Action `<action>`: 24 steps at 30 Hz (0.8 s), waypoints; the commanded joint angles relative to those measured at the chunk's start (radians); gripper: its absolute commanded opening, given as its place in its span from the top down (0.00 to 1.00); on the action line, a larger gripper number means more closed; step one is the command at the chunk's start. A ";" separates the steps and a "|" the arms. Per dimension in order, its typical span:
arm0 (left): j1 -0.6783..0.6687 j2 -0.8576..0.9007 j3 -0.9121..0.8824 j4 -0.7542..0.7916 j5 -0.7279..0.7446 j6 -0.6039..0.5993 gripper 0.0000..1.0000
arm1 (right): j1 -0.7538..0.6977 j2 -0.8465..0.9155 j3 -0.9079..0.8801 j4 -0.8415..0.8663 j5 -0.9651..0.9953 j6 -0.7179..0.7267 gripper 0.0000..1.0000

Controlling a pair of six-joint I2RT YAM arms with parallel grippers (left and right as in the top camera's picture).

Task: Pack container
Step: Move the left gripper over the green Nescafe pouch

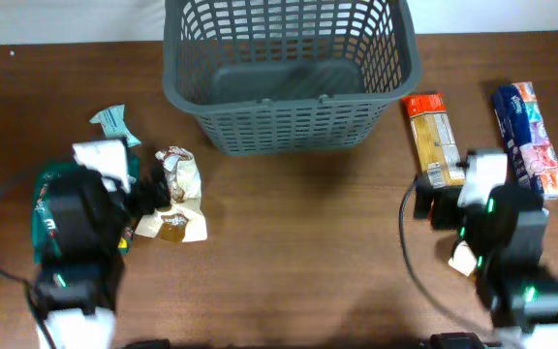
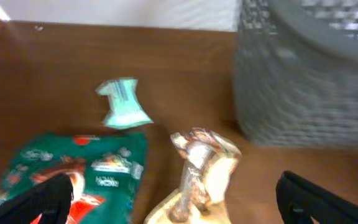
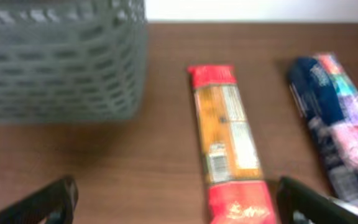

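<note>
Jaws wide on both arms, nothing held: left gripper (image 2: 176,206) spread over the left pile, right gripper (image 3: 179,208) spread over the near end of the right-hand goods. Container (image 1: 289,126) sits at the far middle of the table (image 1: 289,252), upright, mouth open to the top; no goods show on its bottom, so packing looks to be at its very start. Right of it, apart from its wall: blue and pink pack (image 1: 529,141), lying lengthwise, and just beside that the long orange packet (image 1: 434,141) with red ends, its near end between the right fingers in the wrist view. Left side: green packet (image 2: 73,171) flat, partly under the left arm from overhead; tan wrapper (image 1: 177,179), crumpled and lumpy, near the left fingers; teal sachet (image 1: 114,121) beyond, alone. Judgement: step in hand is a first pick. For the right arm, come down across the orange packet's narrow width, not its length, and take it nearer the middle so it does not droop when lifted over the flared rim. For the left, the wrapper is loose and uneven; close on its bulky part, low to the table. Cannot tell the height of either gripper above the goods.
</note>
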State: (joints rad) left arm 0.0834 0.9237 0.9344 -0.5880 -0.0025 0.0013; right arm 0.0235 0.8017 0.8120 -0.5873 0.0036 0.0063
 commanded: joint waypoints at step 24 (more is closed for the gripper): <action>0.242 0.385 0.525 -0.530 0.092 0.284 0.01 | -0.294 0.389 0.529 -0.352 -0.027 0.177 0.01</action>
State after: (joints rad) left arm 0.3214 1.3045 1.4441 -1.1019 0.1169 0.2039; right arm -0.2203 1.1923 1.3128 -0.9360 0.0204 0.1215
